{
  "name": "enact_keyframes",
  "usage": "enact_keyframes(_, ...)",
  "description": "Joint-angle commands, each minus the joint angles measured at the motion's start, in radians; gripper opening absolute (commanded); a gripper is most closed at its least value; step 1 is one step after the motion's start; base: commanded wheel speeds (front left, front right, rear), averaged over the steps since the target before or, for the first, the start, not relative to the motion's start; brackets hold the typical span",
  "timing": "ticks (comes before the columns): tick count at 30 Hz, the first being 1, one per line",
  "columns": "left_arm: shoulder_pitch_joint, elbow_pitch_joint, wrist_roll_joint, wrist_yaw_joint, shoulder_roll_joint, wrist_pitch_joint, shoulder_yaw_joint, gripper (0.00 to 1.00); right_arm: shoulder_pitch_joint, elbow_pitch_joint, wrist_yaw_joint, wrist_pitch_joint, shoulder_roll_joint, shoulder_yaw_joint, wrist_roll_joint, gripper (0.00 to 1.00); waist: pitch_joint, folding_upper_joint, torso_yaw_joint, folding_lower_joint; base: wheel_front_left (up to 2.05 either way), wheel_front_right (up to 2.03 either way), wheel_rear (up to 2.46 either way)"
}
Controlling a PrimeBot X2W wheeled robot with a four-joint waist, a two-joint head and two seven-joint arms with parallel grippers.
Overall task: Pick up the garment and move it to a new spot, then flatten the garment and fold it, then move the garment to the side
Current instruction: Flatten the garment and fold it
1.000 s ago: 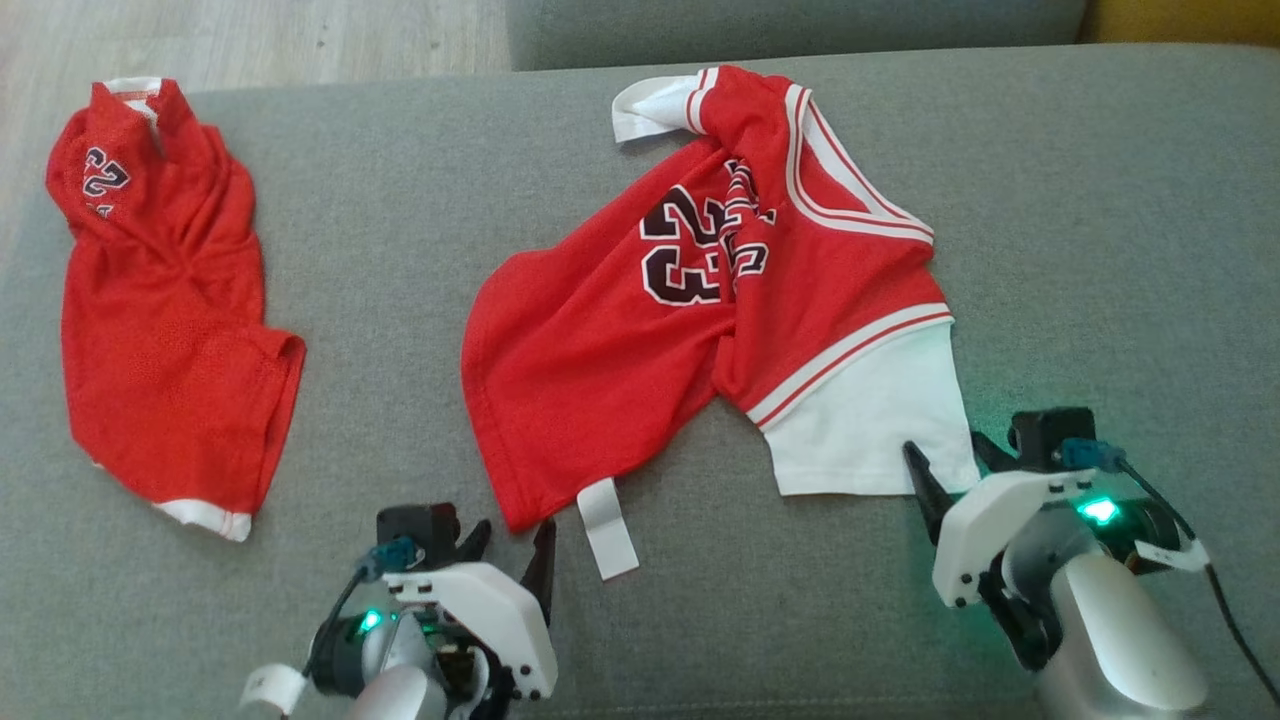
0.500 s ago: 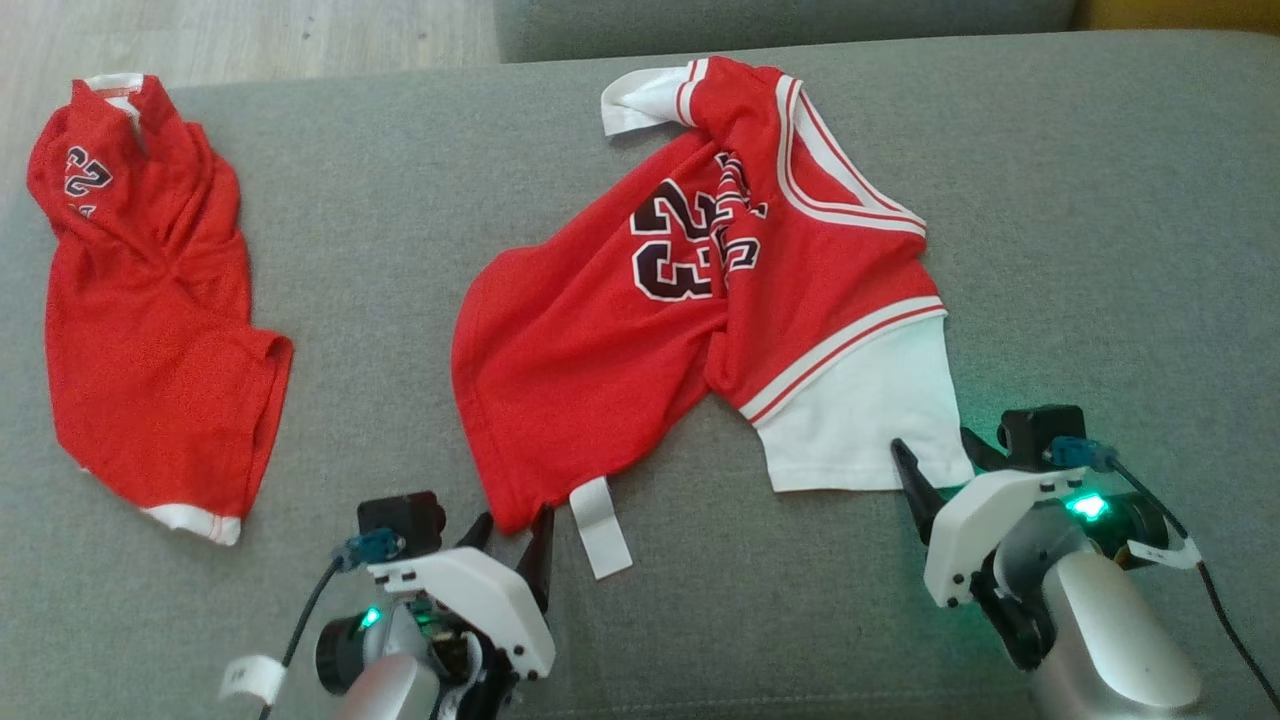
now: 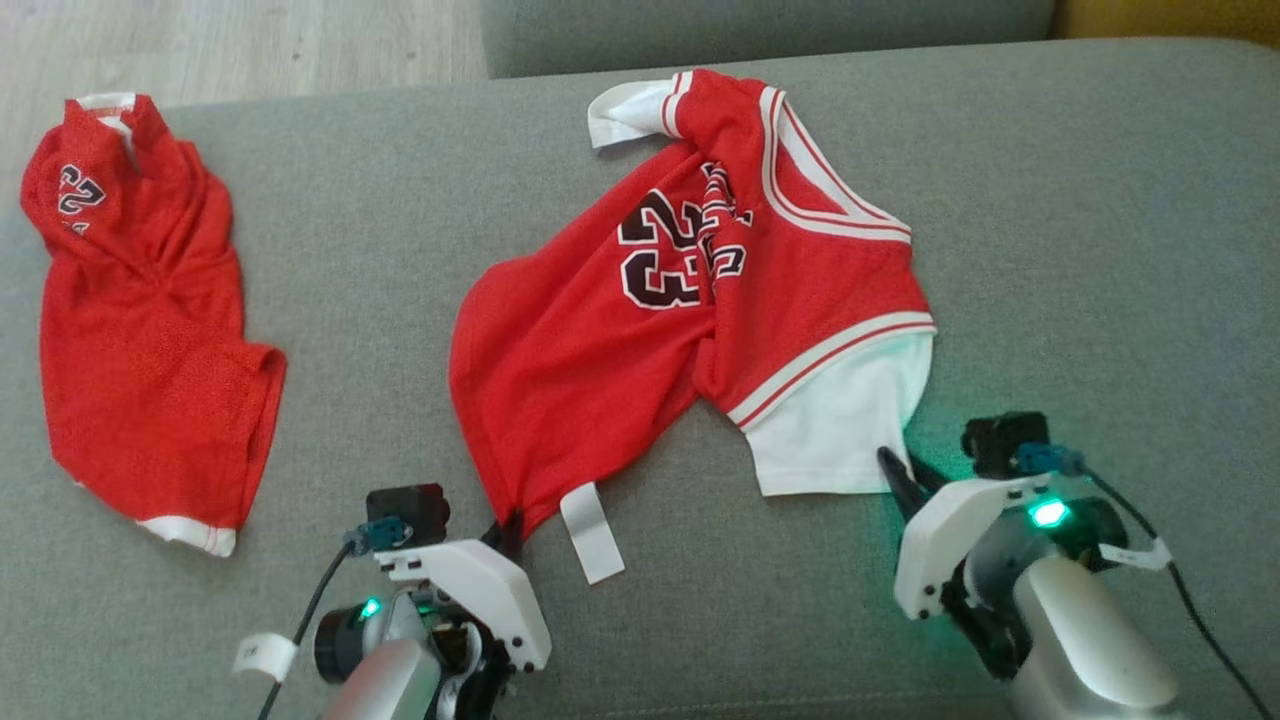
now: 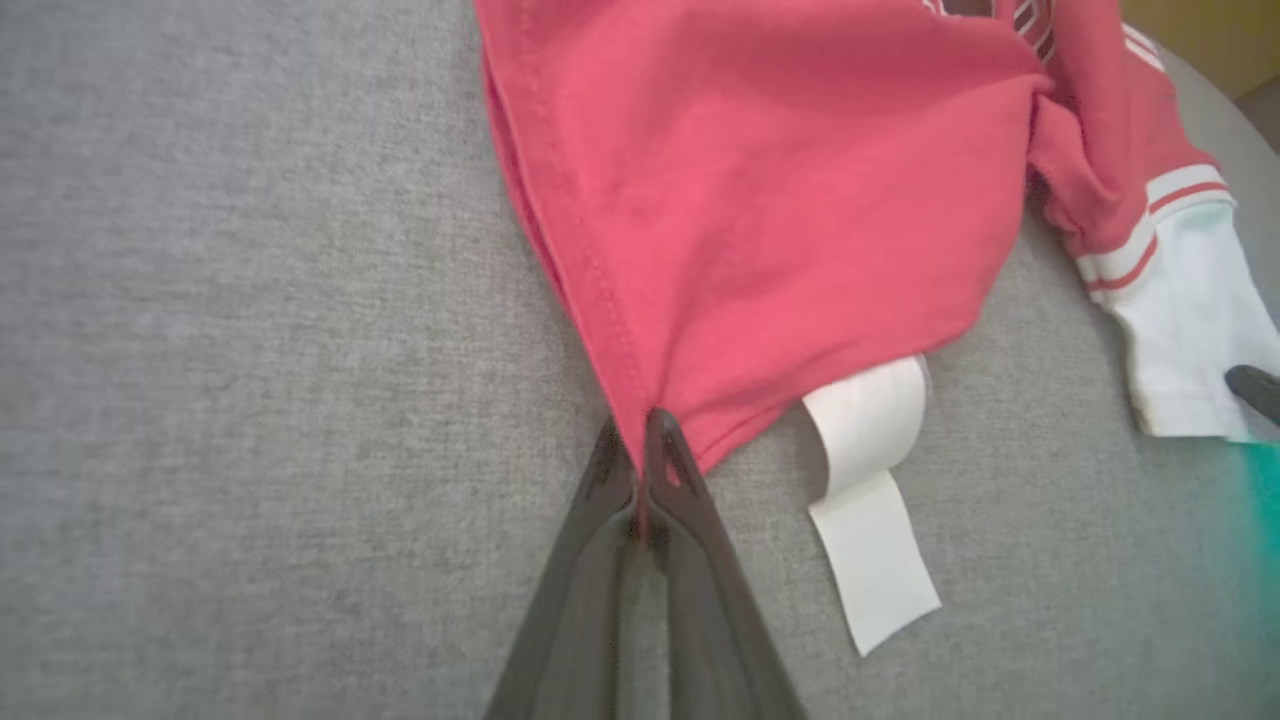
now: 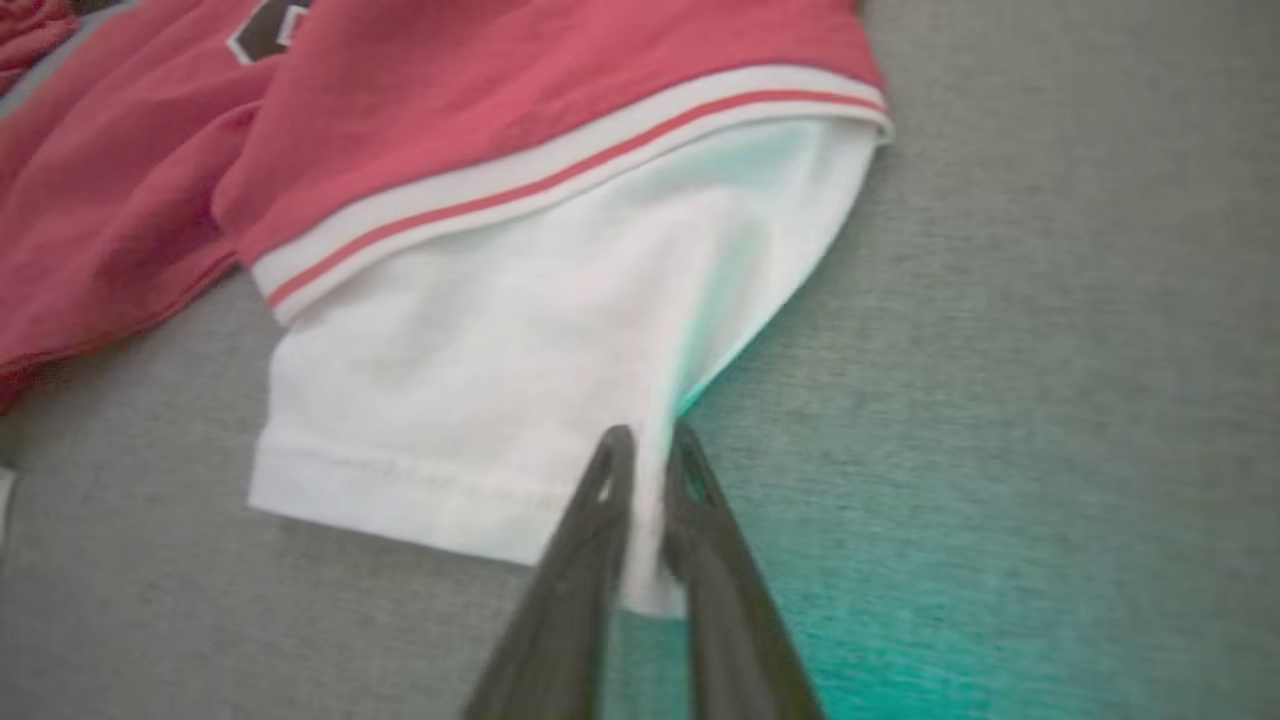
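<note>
The garment (image 3: 640, 330) is a red jersey with number 23 and white sleeves, lying crumpled mid-cushion. My left gripper (image 3: 508, 528) is shut on its red hem corner near me; the left wrist view shows the gripper (image 4: 640, 440) pinching the red garment (image 4: 760, 220) beside a white label strip (image 4: 870, 500). My right gripper (image 3: 905, 475) is closing on the near corner of the white sleeve (image 3: 840, 430). In the right wrist view that gripper (image 5: 648, 450) has white sleeve cloth (image 5: 480, 390) pinched between its fingers.
A second red jersey (image 3: 140, 330) lies crumpled at the far left of the grey sofa cushion (image 3: 1080, 250). Wooden floor (image 3: 250, 40) shows beyond the cushion's far left edge. Another grey cushion (image 3: 760, 30) lies behind.
The left gripper went from open to shut on the red hem corner, the right is still closing on the white sleeve corner. The head camera shifted a little.
</note>
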Motion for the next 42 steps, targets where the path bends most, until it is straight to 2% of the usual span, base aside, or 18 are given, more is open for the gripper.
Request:
enact_keyframes(1,-0.015,0.001,-0.020,-0.016,0.000,0.000,0.010,0.00,-0.002,-0.029,-0.001,-0.022,-0.004,0.039,0.035,0.00,-0.013,0.0000,-0.001,0.0000,0.00,0.00,0.00)
enact_keyframes(4,-0.010,-0.028,-0.070,-0.039,-0.001,-0.014,0.032,0.00,-0.003,-0.075,-0.001,-0.064,-0.005,0.025,0.128,0.00,-0.031,0.0000,-0.004,0.0000,0.00,0.00,0.00)
enact_keyframes(7,0.003,-0.106,-0.102,-0.053,0.014,-0.030,0.065,0.00,0.002,-0.184,-0.001,-0.086,0.013,-0.032,0.304,0.00,-0.053,0.0000,-0.012,0.0000,0.00,0.00,0.00)
enact_keyframes(10,0.032,-0.247,-0.140,-0.064,0.053,-0.022,0.106,0.00,0.015,-0.341,-0.001,-0.076,-0.004,-0.093,0.425,0.00,-0.077,0.0000,-0.027,0.0000,0.00,0.00,0.00)
enact_keyframes(11,0.032,-0.247,-0.140,-0.064,0.053,-0.022,0.106,0.00,0.015,-0.341,-0.001,-0.076,-0.004,-0.093,0.425,0.00,-0.077,0.0000,-0.027,0.0000,0.00,0.00,0.00)
enact_keyframes(14,0.067,-0.437,-0.175,-0.071,0.102,0.009,0.141,0.00,0.035,-0.520,-0.001,-0.041,-0.030,-0.167,0.509,0.00,-0.100,0.0000,-0.042,0.0000,0.00,0.00,0.00)
enact_keyframes(19,0.117,-0.790,-0.253,-0.060,0.151,0.091,0.190,0.00,0.047,-0.816,-0.001,0.063,-0.052,-0.283,0.564,0.00,-0.124,0.0000,-0.075,0.0000,0.00,0.00,0.00)
enact_keyframes(22,0.102,-0.983,-0.298,-0.052,0.174,0.150,0.210,0.00,0.026,-0.986,-0.001,0.140,-0.041,-0.342,0.561,0.00,-0.120,0.0000,-0.088,0.0000,0.00,0.00,0.00)
enact_keyframes(28,-0.018,-1.256,-0.375,-0.009,0.202,0.276,0.248,0.00,-0.098,-1.243,-0.001,0.308,-0.006,-0.434,0.582,0.00,-0.084,0.0000,-0.107,0.0000,0.00,0.00,0.00)
enact_keyframes(32,-0.120,-1.339,-0.426,0.049,0.209,0.355,0.285,0.00,-0.214,-1.316,-0.001,0.402,0.013,-0.525,0.595,0.00,-0.033,0.0000,-0.113,0.0000,0.00,0.00,0.00)
enact_keyframes(35,-0.191,-1.338,-0.410,0.084,0.242,0.397,0.322,0.00,-0.302,-1.319,-0.001,0.462,0.020,-0.589,0.581,0.00,0.028,0.0000,-0.114,0.0000,0.00,0.00,0.00)
enact_keyframes(39,-0.285,-1.277,-0.412,0.101,0.245,0.422,0.332,0.00,-0.407,-1.246,-0.001,0.512,0.027,-0.611,0.528,0.00,0.131,0.0000,-0.106,0.0000,0.00,0.00,0.00)
enact_keyframes(42,-0.390,-1.159,-0.360,0.096,0.269,0.432,0.323,0.00,-0.498,-1.133,-0.001,0.518,0.024,-0.577,0.458,0.00,0.216,0.0000,-0.094,0.0000,0.00,0.00,0.00)
